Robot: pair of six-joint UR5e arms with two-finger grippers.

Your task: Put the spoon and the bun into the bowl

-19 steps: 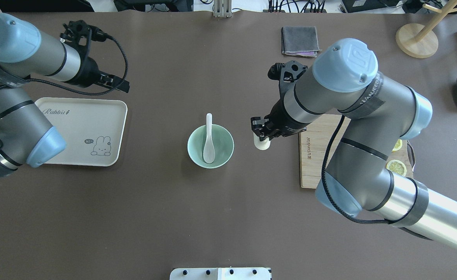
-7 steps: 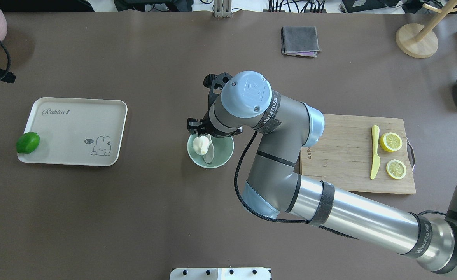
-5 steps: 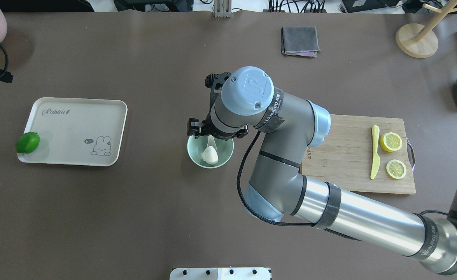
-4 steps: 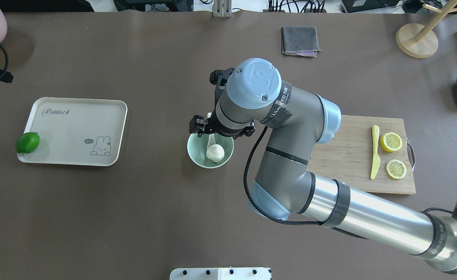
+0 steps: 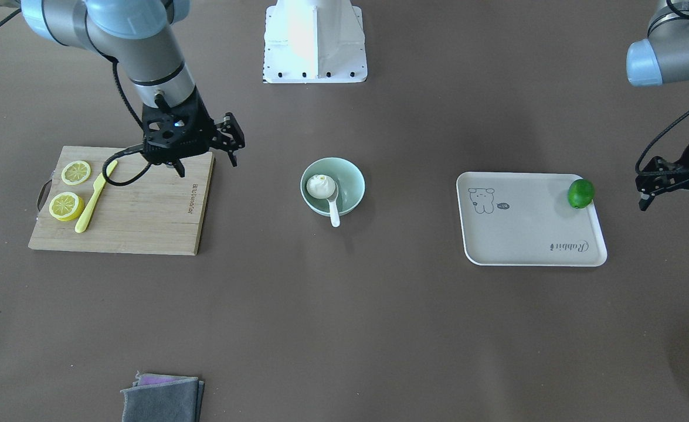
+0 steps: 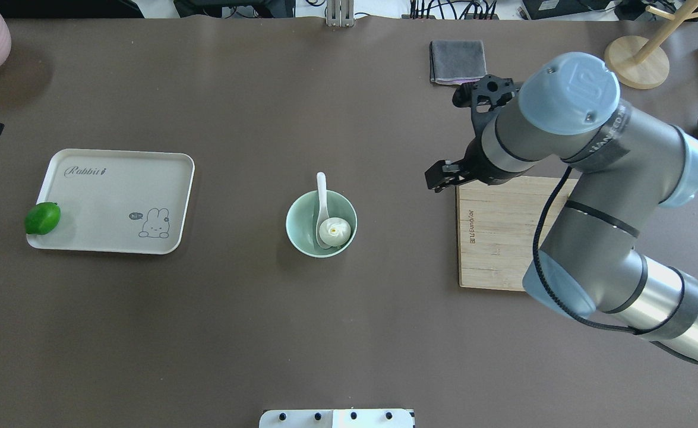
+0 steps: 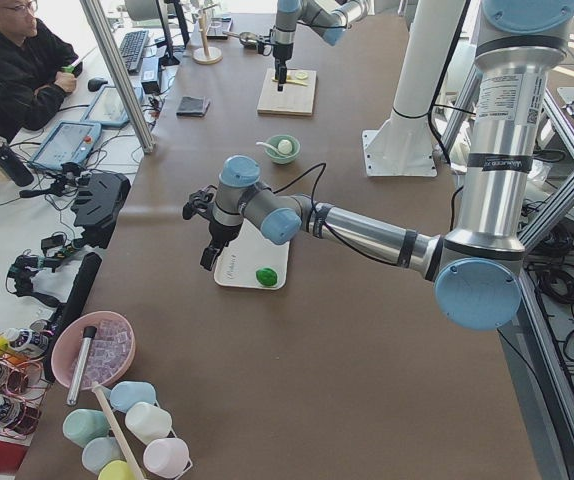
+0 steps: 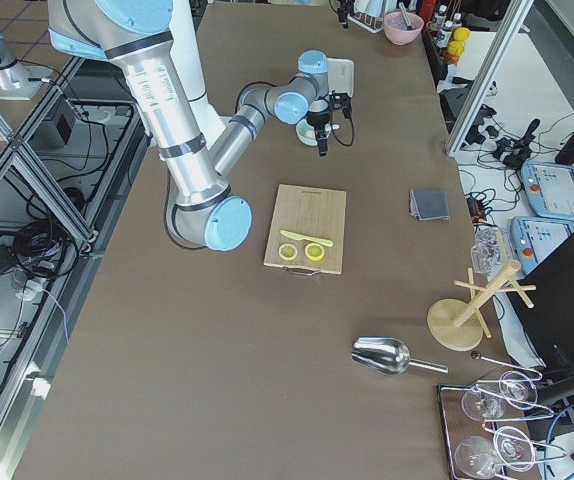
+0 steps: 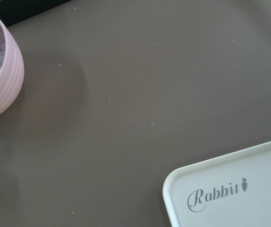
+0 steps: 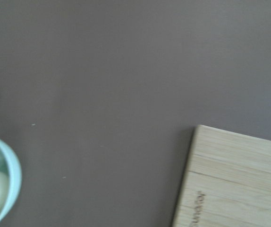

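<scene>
Fingers [image 5: 233,140] of right arm spread frontally, half-hidden overhead.

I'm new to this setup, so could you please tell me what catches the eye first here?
The pale green bowl at the table's middle stands out, holding a white bun and a spoon. The right gripper hangs open and empty by the cutting board's corner; a lime sits at the tray's edge.

The bun [image 6: 334,228] sits in the mint bowl [image 6: 294,229], on the scoop of the spoon [image 6: 321,187], whose handle leans over the far rim. Well right of the bowl, the right gripper [image 6: 444,176] hangs above a corner of the wooden board [image 6: 491,238]. Left of the bowl lies a tray [image 6: 117,202] holding a lime [image 6: 42,218].
</scene>
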